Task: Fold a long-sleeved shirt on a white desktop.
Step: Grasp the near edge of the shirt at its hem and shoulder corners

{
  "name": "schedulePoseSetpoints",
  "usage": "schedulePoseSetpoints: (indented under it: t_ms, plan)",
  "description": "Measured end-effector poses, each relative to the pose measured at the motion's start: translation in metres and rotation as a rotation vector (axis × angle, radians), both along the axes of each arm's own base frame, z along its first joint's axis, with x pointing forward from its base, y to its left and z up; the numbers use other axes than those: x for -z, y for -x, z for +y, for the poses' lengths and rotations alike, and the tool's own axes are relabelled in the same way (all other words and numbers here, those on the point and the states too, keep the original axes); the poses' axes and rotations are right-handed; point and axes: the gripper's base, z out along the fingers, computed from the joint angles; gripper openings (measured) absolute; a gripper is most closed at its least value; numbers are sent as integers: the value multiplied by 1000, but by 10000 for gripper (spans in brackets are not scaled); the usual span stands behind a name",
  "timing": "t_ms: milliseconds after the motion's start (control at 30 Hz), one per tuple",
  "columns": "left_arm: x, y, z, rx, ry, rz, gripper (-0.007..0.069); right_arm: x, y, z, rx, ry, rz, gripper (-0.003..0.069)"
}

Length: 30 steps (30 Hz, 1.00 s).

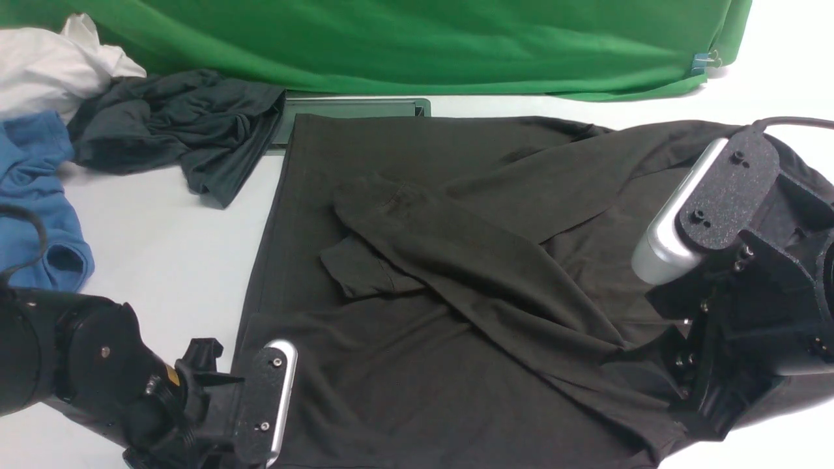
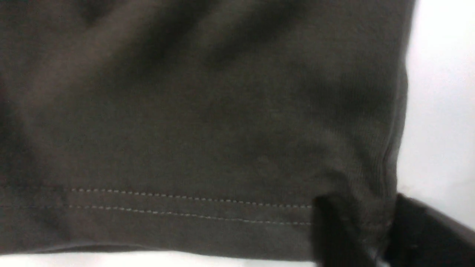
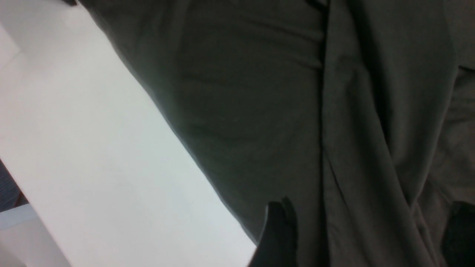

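Observation:
The long-sleeved shirt [image 1: 417,260] lies spread on the white desktop [image 1: 163,247], black-brown, with both sleeves crossed over its body. Its logo and neck label are hidden. In the left wrist view my left gripper [image 2: 374,226] is closing on the stitched hem [image 2: 185,207] at its corner, with cloth bunched between the fingers [image 2: 334,233]. In the front view the left arm [image 1: 195,404] sits at the shirt's near left corner, its fingers hidden. My right gripper [image 3: 367,230] is open, its fingertips [image 3: 278,230] wide apart over the shirt's cloth near its edge. The right arm [image 1: 736,260] covers the shirt's right end.
A crumpled dark grey-teal garment [image 1: 176,124], a blue shirt [image 1: 32,195] and a white cloth [image 1: 52,65] lie at the far left. A green backdrop [image 1: 423,39] closes the back. A flat dark grey panel [image 1: 355,107] lies by the shirt's far edge.

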Motion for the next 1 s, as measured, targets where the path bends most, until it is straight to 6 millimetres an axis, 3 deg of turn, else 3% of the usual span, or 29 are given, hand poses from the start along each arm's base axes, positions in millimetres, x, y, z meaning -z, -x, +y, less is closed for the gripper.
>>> schedulePoseSetpoints:
  t_ms: [67, 133, 233, 267, 300, 367, 600, 833, 933, 1000]
  plan:
    - [0, -1, 1, -15, -4, -6, 55, 1, -3, 0, -8, 9, -42, 532]
    - [0, -1, 1, -29, -8, -6, 48, 7, -4, -2, -21, 34, -77, 532]
    - [0, -1, 2, -60, -18, -4, 48, 35, -4, -10, -110, 188, -118, 532]
    - [0, -1, 3, -67, -22, -6, 48, 52, 0, -16, -206, 312, -99, 532]
    - [0, -1, 3, -71, -22, -7, 48, 54, 0, -17, -220, 328, -93, 532]
    - [0, -2, 3, -77, -24, -12, 48, 80, 8, -26, -344, 473, -1, 532]
    - [0, -2, 3, -75, -27, -15, 48, 107, 5, -24, -445, 523, -25, 532]
    - [0, -3, 3, -71, -29, -25, 48, 148, -7, -13, -560, 564, -4, 531]
    - [0, -4, 3, -67, -29, -38, 46, 160, -11, -10, -575, 579, 32, 481]
    - [0, -5, 3, -65, -29, -45, 46, 163, -14, -8, -555, 574, 49, 382]
